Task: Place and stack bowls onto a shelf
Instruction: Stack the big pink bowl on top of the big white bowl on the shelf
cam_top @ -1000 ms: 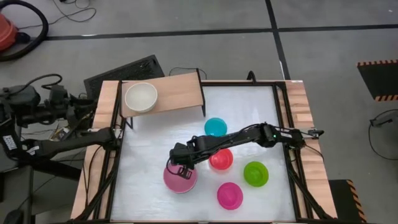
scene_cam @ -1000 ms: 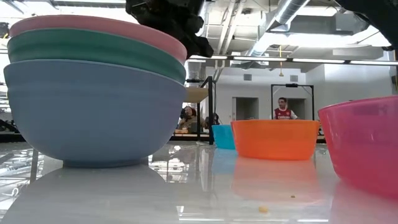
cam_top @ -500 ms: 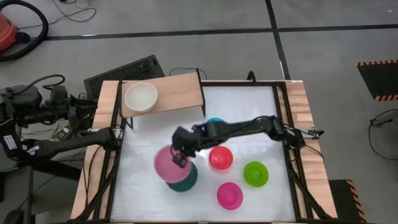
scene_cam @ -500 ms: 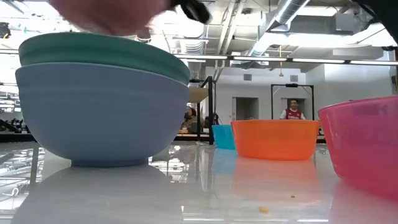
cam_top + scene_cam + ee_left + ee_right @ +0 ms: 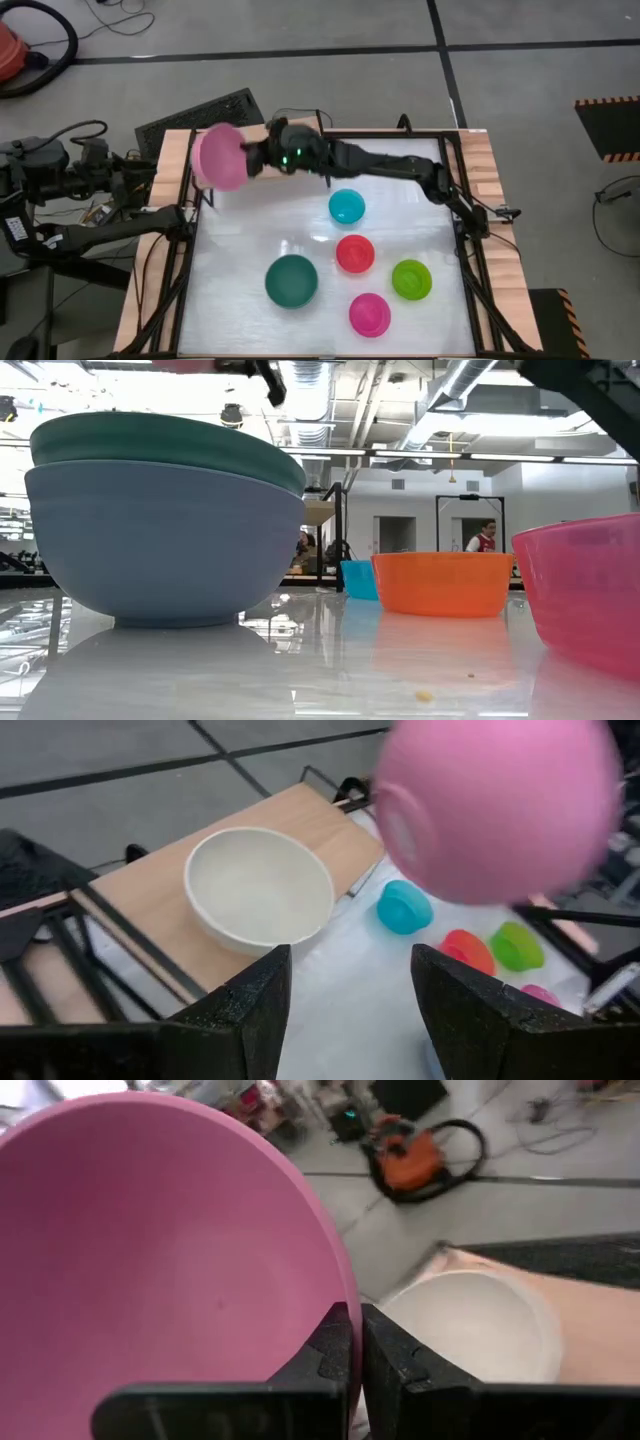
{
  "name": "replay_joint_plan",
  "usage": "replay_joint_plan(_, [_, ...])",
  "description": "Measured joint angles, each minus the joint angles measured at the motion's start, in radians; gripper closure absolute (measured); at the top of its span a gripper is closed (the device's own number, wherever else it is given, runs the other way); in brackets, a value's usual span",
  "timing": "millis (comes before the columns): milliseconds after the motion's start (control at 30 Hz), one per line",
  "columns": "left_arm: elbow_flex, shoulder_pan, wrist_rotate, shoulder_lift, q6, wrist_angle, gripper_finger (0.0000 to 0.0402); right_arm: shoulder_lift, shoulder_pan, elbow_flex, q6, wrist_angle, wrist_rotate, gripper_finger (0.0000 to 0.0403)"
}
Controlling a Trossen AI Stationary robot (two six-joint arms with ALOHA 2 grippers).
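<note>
White tabletop [image 5: 250,250] fills my overhead feed, with the wooden shelf [image 5: 290,150] standing at its far left corner. My right gripper [image 5: 262,155] reaches across to that shelf, its fingers [image 5: 335,1342] pinching the rim of the pale pink bowl [image 5: 220,157], one finger inside and one outside. I see the bowl tilted in the air above the shelf, over the white bowl [image 5: 258,888] that sits upright on the board. Down on the table, the dark green bowl [image 5: 291,281] sits nested in the light blue bowl [image 5: 165,540]. Cyan bowl [image 5: 347,206], red bowl [image 5: 355,254], lime green bowl [image 5: 411,279] and magenta bowl [image 5: 369,314] stand apart to the right. My left gripper [image 5: 345,1010] waits off the table's left side, fingers spread and empty.
</note>
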Motion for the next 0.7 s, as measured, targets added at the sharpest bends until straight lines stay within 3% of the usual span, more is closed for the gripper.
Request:
replay_joint_plan(233, [-0.036, 0.000, -0.029, 0.000, -0.011, -0.008, 0.0210, 0.027, -0.099, -0.003, 0.004, 0.001, -0.049, 0.0374])
replay_joint_plan(433, [-0.039, 0.000, -0.049, 0.000, -0.008, -0.006, 0.0210, 0.080, -0.118, -0.003, 0.012, 0.006, -0.112, 0.0374])
replay_joint_plan(700, [-0.039, 0.000, -0.073, 0.000, -0.008, -0.006, 0.0210, 0.125, -0.122, -0.004, 0.017, 0.003, -0.115, 0.0374])
